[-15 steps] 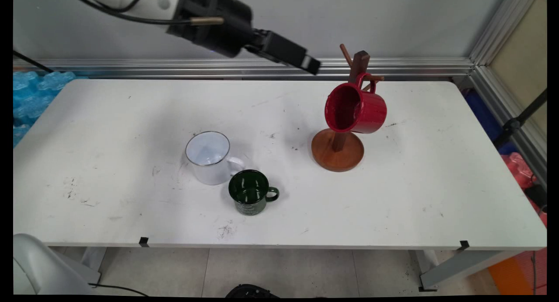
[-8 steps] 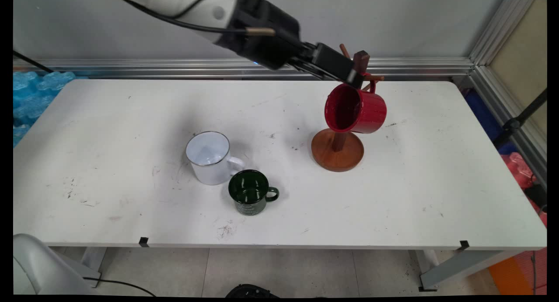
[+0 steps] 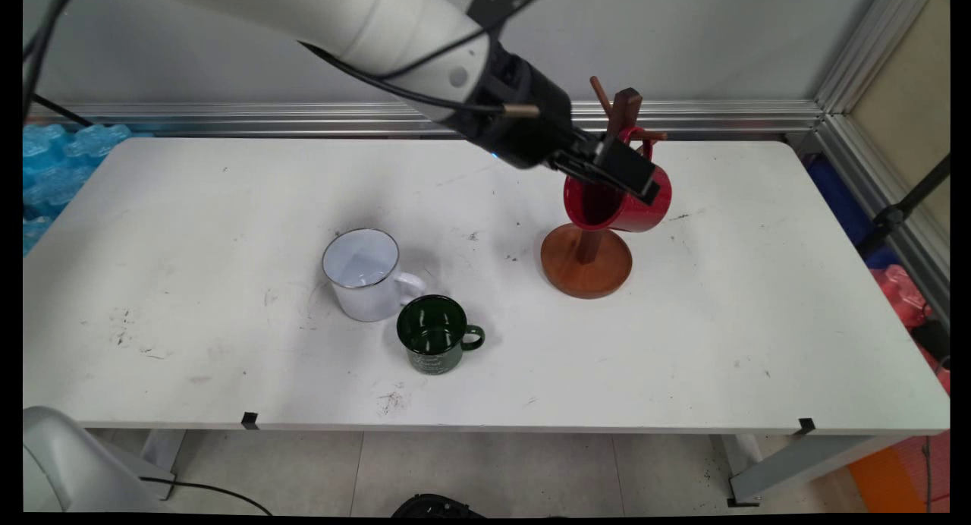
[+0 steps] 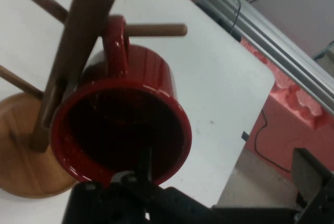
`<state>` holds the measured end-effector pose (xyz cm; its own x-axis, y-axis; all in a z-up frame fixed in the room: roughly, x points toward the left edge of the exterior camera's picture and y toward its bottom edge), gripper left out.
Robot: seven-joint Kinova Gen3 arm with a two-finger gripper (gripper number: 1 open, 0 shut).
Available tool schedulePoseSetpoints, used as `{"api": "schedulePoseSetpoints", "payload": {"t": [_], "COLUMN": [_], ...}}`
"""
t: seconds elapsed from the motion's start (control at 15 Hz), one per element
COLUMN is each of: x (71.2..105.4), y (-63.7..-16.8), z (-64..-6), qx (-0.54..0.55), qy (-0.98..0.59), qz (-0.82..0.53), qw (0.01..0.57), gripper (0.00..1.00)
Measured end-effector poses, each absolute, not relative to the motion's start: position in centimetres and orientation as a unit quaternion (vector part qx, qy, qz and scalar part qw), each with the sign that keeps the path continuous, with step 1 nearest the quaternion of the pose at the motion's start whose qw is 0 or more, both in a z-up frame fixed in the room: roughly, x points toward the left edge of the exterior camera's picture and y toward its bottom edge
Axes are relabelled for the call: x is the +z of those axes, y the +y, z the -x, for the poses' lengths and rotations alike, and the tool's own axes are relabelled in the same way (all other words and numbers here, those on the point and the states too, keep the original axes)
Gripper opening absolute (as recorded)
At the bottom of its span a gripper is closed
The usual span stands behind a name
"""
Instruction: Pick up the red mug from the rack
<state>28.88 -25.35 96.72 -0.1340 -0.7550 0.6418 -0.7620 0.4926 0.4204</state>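
The gripper (image 3: 633, 177) sat at the red mug's (image 3: 645, 206) rim, its black fingers (image 3: 626, 168) crossing the mouth in the main view. In the hand view one finger (image 4: 144, 164) reached inside the mouth at the rim's 6 o'clock edge; the other could not be made out, so whether the fingers were spread or pinched on the rim could not be told.

The mug hung by its handle (image 4: 116, 41) on a peg (image 4: 156, 29) of the wooden rack (image 3: 586, 263). It lay on its side, its long axis close to level, the mouth facing 9 o'clock in the main view and the base toward 3 o'clock. The handle stood at the mug's 12 o'clock, looped over the peg beside the rack's dark post (image 3: 623, 108). The mug's rim hung above the rack's round base, clear of the desk (image 3: 190, 206).

The rack stood right of the desk's middle. Well apart from it, toward 8 o'clock, a white mug (image 3: 362, 273) stood upright, handle toward 4 o'clock. Just beside that, at its 4 o'clock, a green mug (image 3: 434, 344) stood upright, handle at 3 o'clock.
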Motion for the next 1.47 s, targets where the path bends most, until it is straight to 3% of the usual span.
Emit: {"api": "schedulePoseSetpoints", "payload": {"t": [1.47], "x": [93.2], "y": [-29.0], "z": [-23.3], "qx": [0.019], "qy": [-0.749], "qz": [-0.532], "qw": [0.395], "gripper": [1.0]}}
